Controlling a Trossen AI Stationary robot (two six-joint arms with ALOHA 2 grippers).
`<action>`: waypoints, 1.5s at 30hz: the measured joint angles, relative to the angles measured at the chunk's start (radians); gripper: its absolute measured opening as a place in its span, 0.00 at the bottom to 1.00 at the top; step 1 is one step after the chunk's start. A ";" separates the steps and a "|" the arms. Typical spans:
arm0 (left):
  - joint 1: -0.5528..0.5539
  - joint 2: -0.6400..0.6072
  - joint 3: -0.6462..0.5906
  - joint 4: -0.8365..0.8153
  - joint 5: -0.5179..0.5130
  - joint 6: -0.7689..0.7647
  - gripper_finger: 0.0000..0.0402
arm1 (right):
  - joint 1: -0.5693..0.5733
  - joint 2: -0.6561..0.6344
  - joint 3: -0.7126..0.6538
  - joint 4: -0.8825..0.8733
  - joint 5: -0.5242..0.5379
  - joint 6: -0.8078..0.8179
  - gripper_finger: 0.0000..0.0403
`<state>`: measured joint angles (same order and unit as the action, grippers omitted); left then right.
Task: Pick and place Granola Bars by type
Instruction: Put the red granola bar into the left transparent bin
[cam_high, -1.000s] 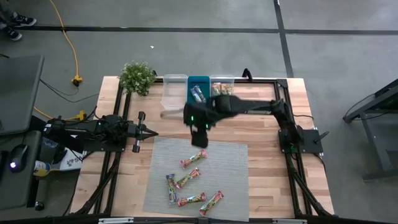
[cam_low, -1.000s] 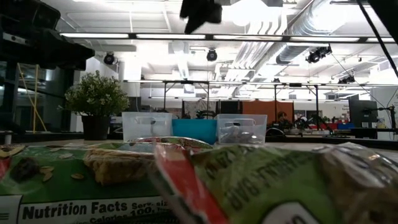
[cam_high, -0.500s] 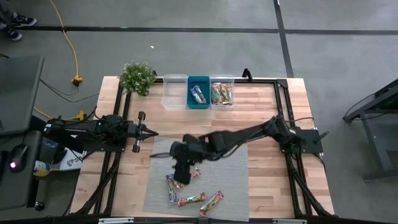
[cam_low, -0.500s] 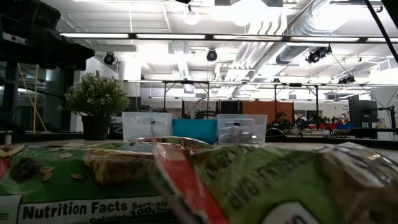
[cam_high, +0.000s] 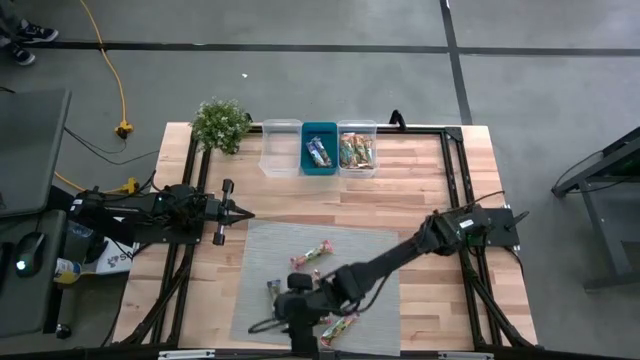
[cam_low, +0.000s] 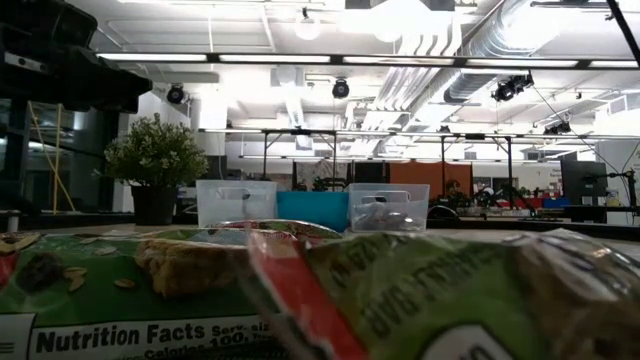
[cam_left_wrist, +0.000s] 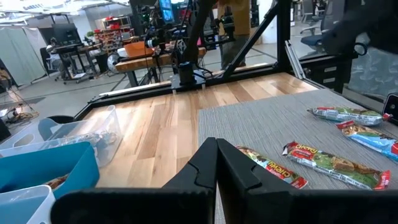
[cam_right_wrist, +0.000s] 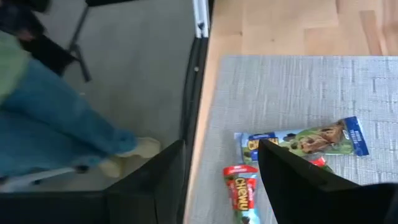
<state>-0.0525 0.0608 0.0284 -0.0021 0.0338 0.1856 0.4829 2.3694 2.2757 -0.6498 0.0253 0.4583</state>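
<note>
Several granola bars lie flat on the grey mat (cam_high: 360, 255): a red one (cam_high: 312, 255), a blue one (cam_high: 272, 288) and one (cam_high: 342, 325) by the near edge. They fill the low view's foreground (cam_low: 440, 300). My right gripper (cam_high: 296, 330) hangs open above the mat's near-left part, slanting down. In its wrist view the gripper (cam_right_wrist: 217, 186) has a red bar (cam_right_wrist: 239, 190) below the gap and a blue bar (cam_right_wrist: 301, 140) beyond, touching neither. My left gripper (cam_left_wrist: 216, 171) rests shut at the table's left, pointing level.
Three bins stand at the far edge: clear (cam_high: 281, 150), teal (cam_high: 320, 135) with a bar, clear (cam_high: 357, 132) with several. A potted plant (cam_high: 220, 125) stands far left. A person's leg (cam_right_wrist: 56, 124) shows on the floor past the table's edge.
My right gripper has swept from just in front of the bins toward the table's near edge and somewhat left, sinking and tipping further downward. It now hangs over the near-left bars, its fingers still apart. The bars have stayed where they lay.
</note>
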 joint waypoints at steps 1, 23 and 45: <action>0.000 0.000 0.000 0.000 0.000 0.000 0.00 | 0.005 0.009 0.000 0.004 0.017 -0.001 0.46; 0.000 0.000 0.000 0.000 0.000 0.000 0.00 | 0.059 0.027 0.000 0.034 0.118 0.379 0.46; 0.000 0.000 0.000 0.000 0.000 0.000 0.00 | 0.055 0.027 0.000 -0.386 -0.107 0.374 0.46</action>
<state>-0.0525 0.0608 0.0286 -0.0019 0.0338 0.1854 0.5381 2.3962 2.2756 -1.0356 -0.0817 0.8324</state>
